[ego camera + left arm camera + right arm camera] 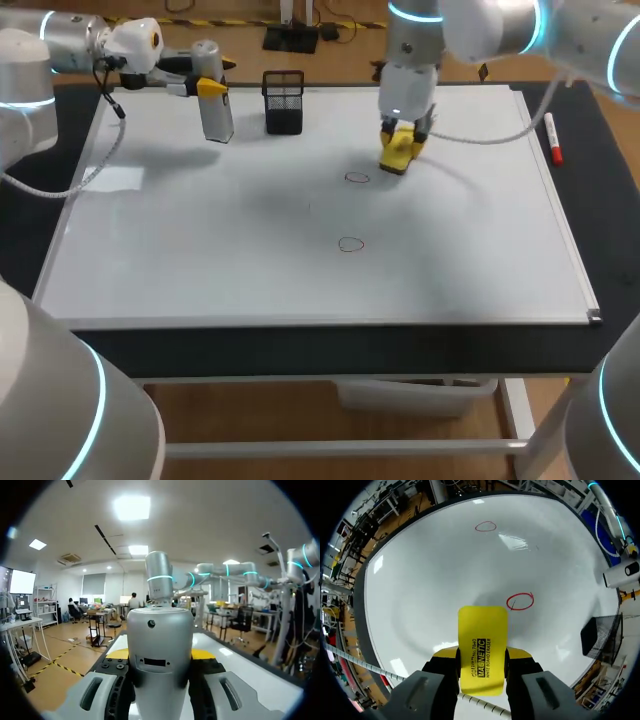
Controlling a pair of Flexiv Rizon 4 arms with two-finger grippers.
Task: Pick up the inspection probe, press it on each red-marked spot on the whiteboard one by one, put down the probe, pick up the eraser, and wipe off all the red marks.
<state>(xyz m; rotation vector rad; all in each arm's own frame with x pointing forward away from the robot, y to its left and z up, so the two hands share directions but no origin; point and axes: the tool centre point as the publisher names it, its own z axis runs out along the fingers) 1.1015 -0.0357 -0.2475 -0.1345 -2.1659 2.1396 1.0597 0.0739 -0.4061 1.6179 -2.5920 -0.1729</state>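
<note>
The right gripper (482,655) is squeezing the yellow eraser (482,630), with 2 red marks (520,602) lying ahead of it. The left gripper (160,655) is clamping the silver probe (160,630).

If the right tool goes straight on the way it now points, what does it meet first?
The yellow eraser in the right tool would probably touch the whiteboard first, just short of the nearer red circle; its height is unclear.

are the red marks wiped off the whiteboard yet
No, the whiteboard shows one red circle by the eraser and a second red circle nearer the front edge.
</note>
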